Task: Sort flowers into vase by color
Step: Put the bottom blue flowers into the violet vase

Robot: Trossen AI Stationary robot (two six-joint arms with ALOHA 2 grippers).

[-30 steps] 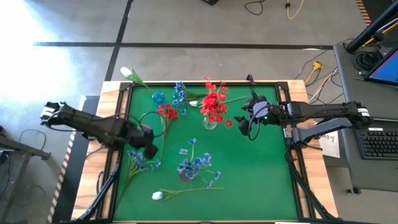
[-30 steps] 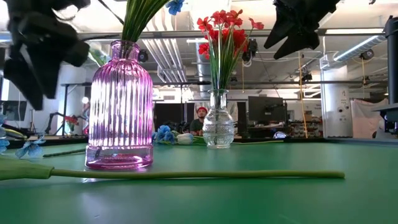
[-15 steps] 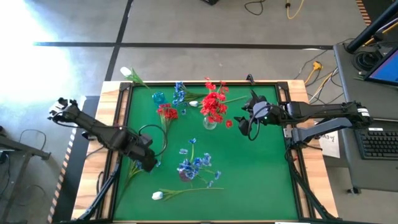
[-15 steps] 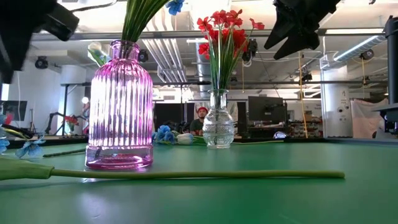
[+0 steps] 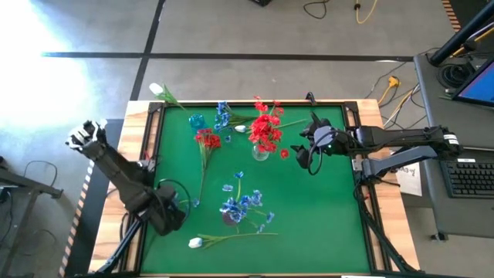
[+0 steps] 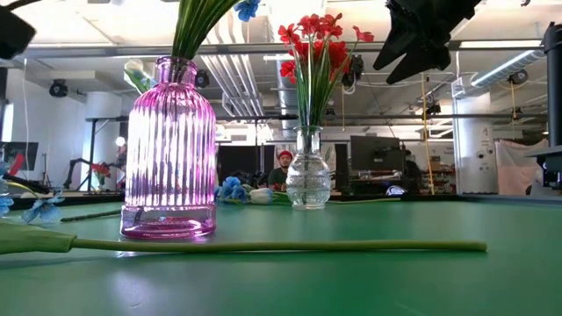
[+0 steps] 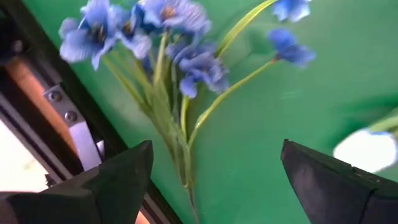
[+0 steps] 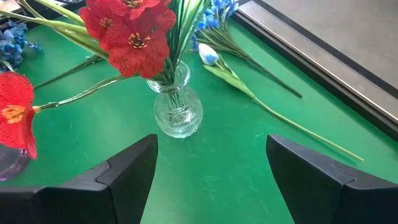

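Hovering over the left edge of the green-topped desk (image 5: pixel 324 216), near its front-left corner, the left gripper (image 5: pixel 171 218) has its dark fingers (image 7: pixel 109 183) spread wide and released, gripping nothing. Its wrist view shows a loose blue small-petalled spray on thin green stems (image 7: pixel 165 59) lying flat on the green surface between those fingers, just beside the black frame of the desk's edge; from above this spray (image 5: pixel 176 201) lies near the left edge.

A pink ribbed glass vase (image 6: pixel 169 151) stands toward the front middle of the desk and holds blue flowers (image 5: pixel 241 205). A small clear glass vase (image 8: pixel 178 111) stands toward the back middle, filled with red clustered blooms (image 5: pixel 265 130). A white tulip-like bud on a long green stem (image 5: pixel 196 242) lies flat close to the front edge; in the low view its stem (image 6: pixel 290 247) runs across the desk in front of the pink vase. A loose red flower (image 5: pixel 207 139) lies on the desk left of the clear vase, and another blue spray (image 5: pixel 222 116) with a second white bud (image 8: pixel 208 55) lies near the back edge. A further white bud (image 5: pixel 157 89) hangs past the back-left corner.

The right gripper (image 5: pixel 302 145) hangs above the desk just right of the clear vase, fingers (image 8: pixel 121 177) parted and empty.

No brand, label or writing can be read anywhere.
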